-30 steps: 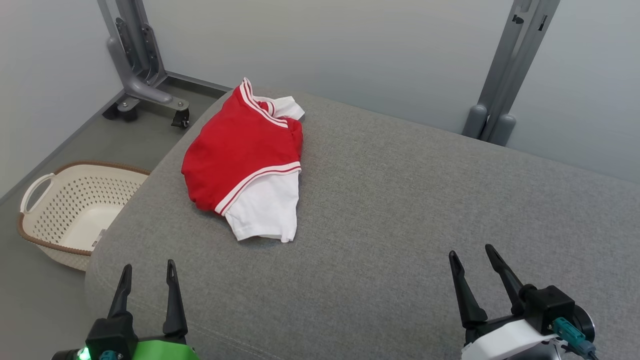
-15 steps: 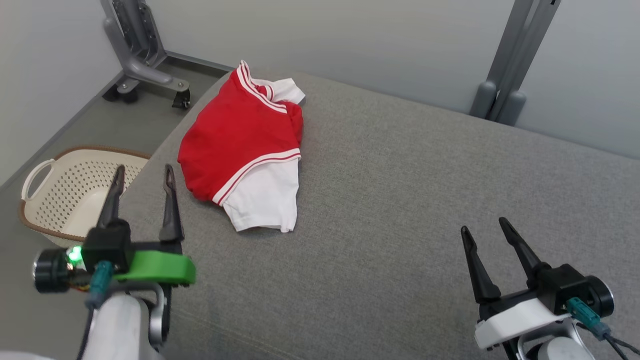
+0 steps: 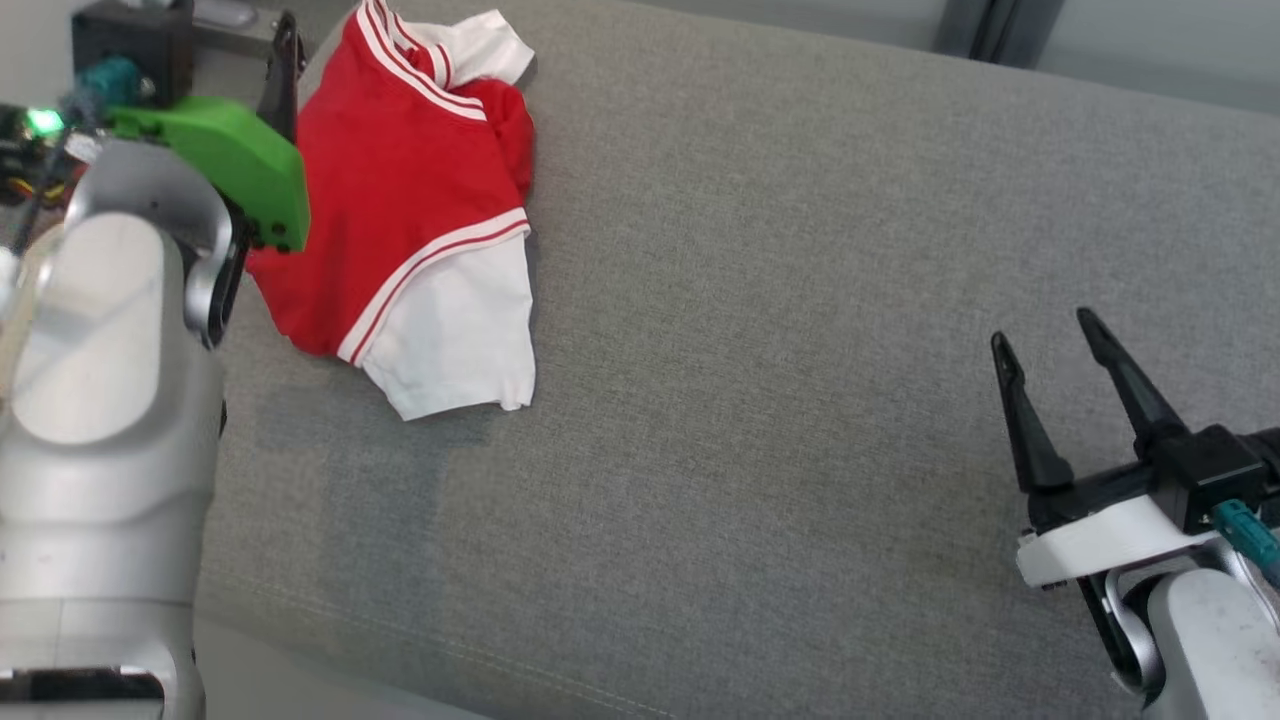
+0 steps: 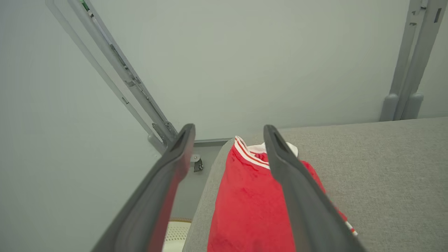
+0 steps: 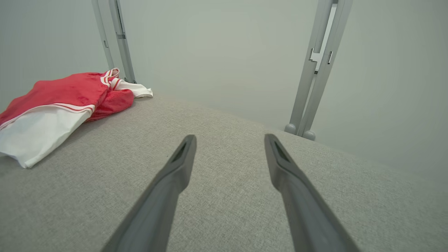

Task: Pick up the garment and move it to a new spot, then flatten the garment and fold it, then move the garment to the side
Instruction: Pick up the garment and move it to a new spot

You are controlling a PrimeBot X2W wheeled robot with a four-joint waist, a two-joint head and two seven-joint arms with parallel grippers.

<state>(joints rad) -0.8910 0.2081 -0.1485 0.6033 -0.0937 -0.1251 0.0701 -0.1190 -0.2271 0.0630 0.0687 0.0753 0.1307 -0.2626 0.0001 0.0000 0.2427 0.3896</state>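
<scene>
The grey sofa (image 3: 800, 300) takes up most of the head view, with a pale wall (image 4: 245, 52) behind it. The shirt (image 3: 400, 200) lies bunched near the sofa's far left corner, red body uppermost. One white sleeve is spread toward the front and the other is crumpled at the far end.

The left arm (image 3: 100, 400) reaches up along the sofa's left edge, and its green bracket (image 3: 230, 160) overlaps the shirt's left side. The left tool (image 4: 229, 129) is spread wide and points toward the wall, with the shirt below and between its fingers. Whether it touches the cloth I cannot tell.

The right tool (image 3: 1040, 330) is also spread and hangs over bare sofa, well apart from the shirt.

Grey metal posts (image 5: 315, 70) stand against the wall. A sliver of a cream basket (image 4: 176, 238) shows on the floor beside the sofa.
</scene>
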